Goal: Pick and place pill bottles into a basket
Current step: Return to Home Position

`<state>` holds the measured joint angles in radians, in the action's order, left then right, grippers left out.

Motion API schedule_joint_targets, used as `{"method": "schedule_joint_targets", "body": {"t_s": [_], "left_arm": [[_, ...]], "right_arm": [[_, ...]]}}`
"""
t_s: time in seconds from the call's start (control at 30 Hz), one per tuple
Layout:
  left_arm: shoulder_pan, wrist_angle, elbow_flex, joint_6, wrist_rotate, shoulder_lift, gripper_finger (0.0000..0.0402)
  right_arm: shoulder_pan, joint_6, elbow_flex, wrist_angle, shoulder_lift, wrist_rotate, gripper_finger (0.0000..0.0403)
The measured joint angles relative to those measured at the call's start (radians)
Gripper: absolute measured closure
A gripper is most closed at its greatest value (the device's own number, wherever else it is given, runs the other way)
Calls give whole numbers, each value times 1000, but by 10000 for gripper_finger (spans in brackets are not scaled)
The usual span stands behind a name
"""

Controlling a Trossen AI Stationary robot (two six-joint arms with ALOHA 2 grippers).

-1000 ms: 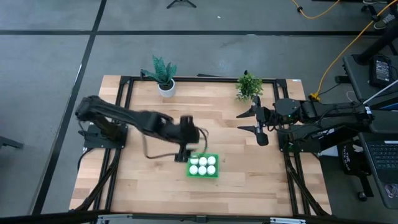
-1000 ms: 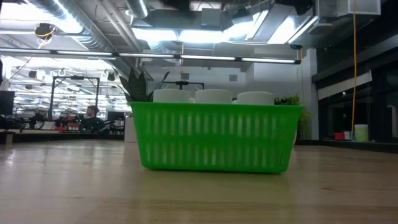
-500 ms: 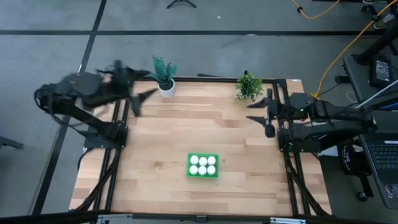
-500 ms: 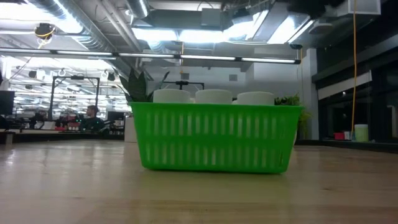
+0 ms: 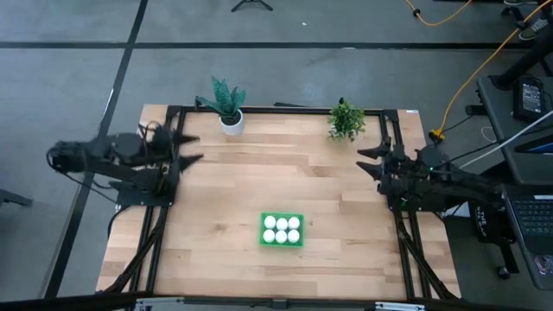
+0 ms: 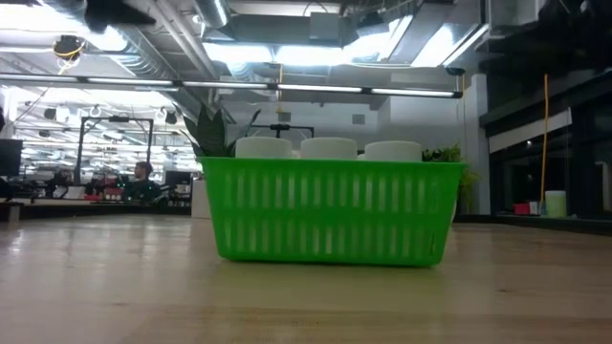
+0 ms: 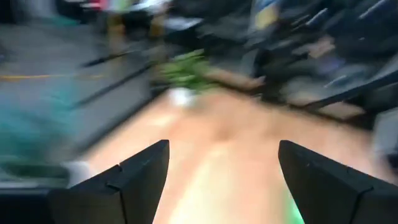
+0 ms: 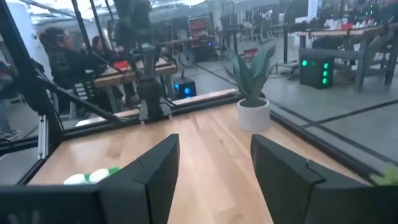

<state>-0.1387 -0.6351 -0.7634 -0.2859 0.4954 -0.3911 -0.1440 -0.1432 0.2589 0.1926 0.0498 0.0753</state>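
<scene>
1. The basket [image 5: 282,231] sits on the table [image 5: 216,199] a little toward 6 o'clock from centre, well apart from both arms.
2. From above I count six pill bottles [image 5: 282,229] inside it, upright in two rows of three. I see none loose on the wood. In the low view three caps [image 6: 328,148] show above the near wall.
3. The left gripper [image 5: 188,149] hangs at the 9-to-10 o'clock edge. Its fingers [image 7: 134,177] are spread and nothing is between them.
4. The right gripper [image 5: 366,161] hangs at the 3 o'clock edge. Its fingers [image 8: 155,171] are also spread and empty.
5. My judgement: loading is done, and only parking the arms remains.
6. Risk A: the left gripper is near the spiky plant [image 5: 226,104] at 11 o'clock. A folding swing toward 12 could clip its white pot and tip it.
7. Risk B: the bushy plant [image 5: 346,119] at 1 o'clock stands near the right gripper. The same hazard applies if that wrist sweeps toward 12.
8. Risk C: the caps sit above the rim and the basket looks light. Any low pass across centre could knock bottles out or shove the basket.
9. Risk D: people [image 8: 62,56] sit beyond the table. I keep the arm motion inside the frame.
</scene>
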Motion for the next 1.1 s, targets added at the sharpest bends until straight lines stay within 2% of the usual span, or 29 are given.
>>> {"method": "schedule_joint_targets", "body": {"t_s": [0.17,0.27,0.37,0.53,0.63,0.83,1.1], "left_arm": [[22,416,421,-115,-278,272,107],[27,607,626,-248,-407,348,107],[27,792,751,-306,-496,371,107],[30,708,743,-190,-481,370,107],[31,623,743,-117,-399,367,107],[32,643,742,25,-285,343,107],[32,641,742,206,-310,330,107]], "right_arm": [[0,-41,-37,-14,-24,33,202],[0,-88,-37,-14,-25,52,202],[0,-142,-37,-10,-25,55,202],[0,-249,-37,2,-25,55,202],[0,-184,-37,38,-24,55,202],[1,-108,-37,81,-24,57,202],[1,-64,-43,42,-24,46,202]]}}
